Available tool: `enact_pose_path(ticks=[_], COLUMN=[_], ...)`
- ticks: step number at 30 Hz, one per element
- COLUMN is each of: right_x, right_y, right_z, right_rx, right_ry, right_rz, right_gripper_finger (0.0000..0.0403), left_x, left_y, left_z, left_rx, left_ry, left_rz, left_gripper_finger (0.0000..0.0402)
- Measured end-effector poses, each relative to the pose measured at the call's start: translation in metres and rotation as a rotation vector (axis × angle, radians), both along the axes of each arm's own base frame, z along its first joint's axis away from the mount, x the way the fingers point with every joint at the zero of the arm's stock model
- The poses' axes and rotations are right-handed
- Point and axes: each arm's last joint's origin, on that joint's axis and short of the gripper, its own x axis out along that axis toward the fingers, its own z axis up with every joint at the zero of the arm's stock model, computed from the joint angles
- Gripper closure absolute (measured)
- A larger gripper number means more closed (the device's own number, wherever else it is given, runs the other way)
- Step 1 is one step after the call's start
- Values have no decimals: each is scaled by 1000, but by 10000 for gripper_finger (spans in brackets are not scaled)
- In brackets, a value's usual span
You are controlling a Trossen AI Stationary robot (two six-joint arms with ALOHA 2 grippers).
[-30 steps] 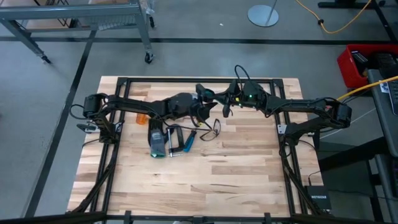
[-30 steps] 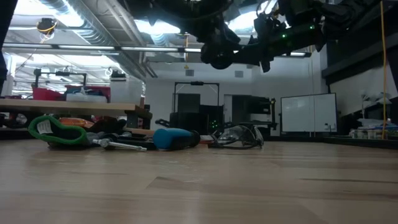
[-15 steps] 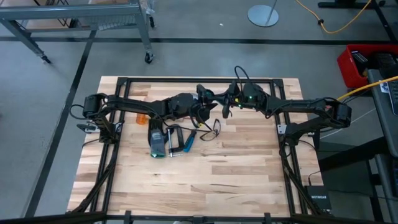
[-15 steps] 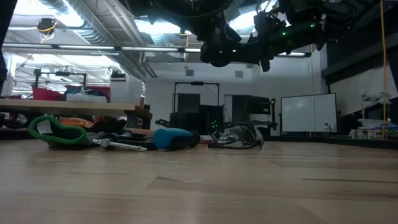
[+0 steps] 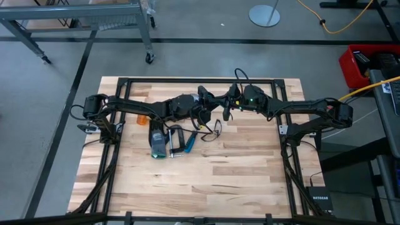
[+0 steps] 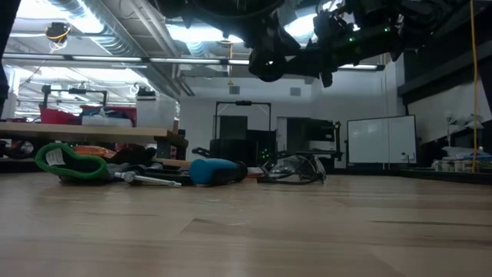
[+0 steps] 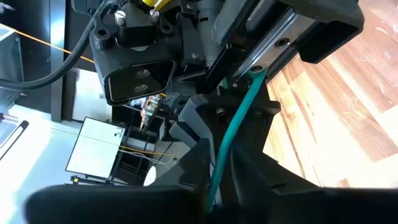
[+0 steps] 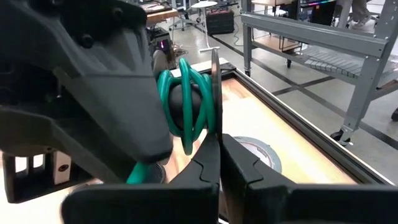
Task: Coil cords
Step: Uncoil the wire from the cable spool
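My two grippers meet in the air over the table's far middle, the left gripper close beside the right gripper. The right is shut on the thin teal-green cord; the left is still closing on it. In the right wrist view the cord shows as several loops wound round a dark part of the left gripper. A pair of safety glasses lies on the table under the grippers; it also shows in the low view. My left gripper has the teal cord between its two fingers. From there the cord runs straight to the right gripper. Its loops sit wound round the left gripper, clear of the table. My right gripper pinches the cord between its shut fingertips, next to the loops. It reaches level from the table's right. In the left wrist view the cord reaches it as a taut strand.
A grey tape roll lies on the table below the grippers. A blue-handled screwdriver, a clamp, a green-cuffed glove and an orange piece lie left of the table's middle. Bare wood lies toward the near edge.
Both grippers have stayed at about the same height, the right staying shut and the left closing, close together on the teal cord.
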Motion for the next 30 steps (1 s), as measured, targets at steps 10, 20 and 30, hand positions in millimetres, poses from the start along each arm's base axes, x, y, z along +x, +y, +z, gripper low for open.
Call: enact_pose_path(ticks=[10, 20, 30], right_x=[0, -1, -4], right_y=[0, -3, -9], right_z=[1, 1, -4], right_rx=[-7, -41, -26], right_ry=[-5, 8, 59], right_rz=[-1, -47, -64], right_gripper_finger=[402, 402, 402], left_x=[0, -1, -5], left_y=[0, 2, 8], left_z=[2, 11, 11], left_rx=[9, 30, 131], left_ry=[-18, -94, -43], left_rz=[-1, 65, 267], left_gripper_finger=[396, 399, 400])
